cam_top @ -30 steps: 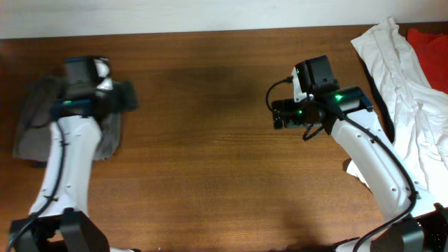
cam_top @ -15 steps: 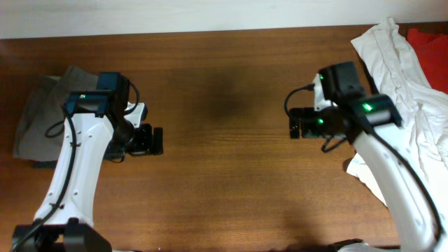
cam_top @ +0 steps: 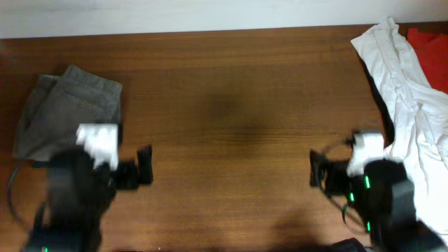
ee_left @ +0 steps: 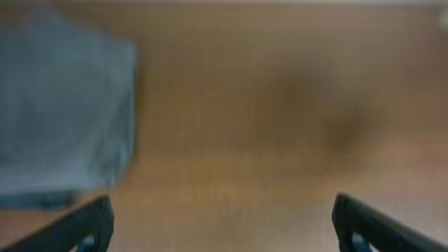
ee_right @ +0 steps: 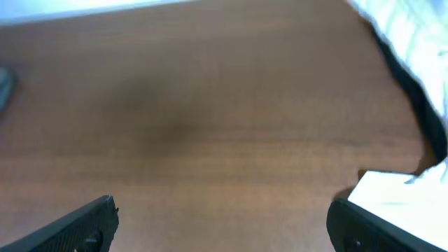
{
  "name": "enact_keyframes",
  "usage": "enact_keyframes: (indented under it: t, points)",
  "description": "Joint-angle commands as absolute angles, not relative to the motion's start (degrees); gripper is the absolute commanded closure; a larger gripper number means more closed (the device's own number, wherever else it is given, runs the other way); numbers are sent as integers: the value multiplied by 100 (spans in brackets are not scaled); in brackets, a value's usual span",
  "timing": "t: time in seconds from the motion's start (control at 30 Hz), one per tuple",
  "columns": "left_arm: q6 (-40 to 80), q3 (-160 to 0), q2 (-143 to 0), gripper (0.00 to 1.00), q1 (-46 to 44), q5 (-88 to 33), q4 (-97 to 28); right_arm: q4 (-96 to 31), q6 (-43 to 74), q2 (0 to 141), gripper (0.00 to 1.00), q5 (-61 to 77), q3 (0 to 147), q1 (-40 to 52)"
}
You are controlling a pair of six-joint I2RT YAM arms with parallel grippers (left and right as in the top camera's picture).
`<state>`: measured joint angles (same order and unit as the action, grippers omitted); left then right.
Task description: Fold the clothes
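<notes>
The grey-olive shorts [cam_top: 66,112] lie folded at the table's left and show blurred at the left of the left wrist view [ee_left: 59,112]. My left gripper [cam_top: 145,166] is open and empty, raised at the front left, right of the shorts; its fingers frame bare wood [ee_left: 220,224]. My right gripper [cam_top: 314,170] is open and empty at the front right, over bare wood [ee_right: 220,224]. A white garment [cam_top: 409,91] lies crumpled at the right edge, also at the right in the right wrist view [ee_right: 406,35].
A red cloth [cam_top: 428,42] lies at the far right corner behind the white garment. The brown wooden table [cam_top: 224,105] spans the view, with a pale wall strip along its far edge.
Both arms have pulled back toward the front edge. The left arm has moved off the shorts, leaving them folded and uncovered. The right arm has drawn back beside the white garment.
</notes>
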<state>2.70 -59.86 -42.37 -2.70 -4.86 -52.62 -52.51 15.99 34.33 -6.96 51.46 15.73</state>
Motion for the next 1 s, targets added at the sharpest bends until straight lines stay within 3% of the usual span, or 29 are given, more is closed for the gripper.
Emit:
enact_keyframes:
  t: [0.0, 0.27, 0.63, 0.97]
  points:
    - [301, -5131, -2961, 1, -301, -318, -4611, -4925, 1750, 2569, 1, -1334, 4327, 1660]
    - [301, -4838, -1535, 1, -301, -320, -5100, -5057, 1747, 1885, 1, -950, 3328, 1660]
    - [303, -4836, -1492, 1, -301, -318, -6705, -5380, 1747, 1885, 1, -947, 3135, 1660]
    - [301, -4834, -1492, 1, -301, -320, -6674, -5378, 1747, 1885, 1, -950, 3135, 1660]
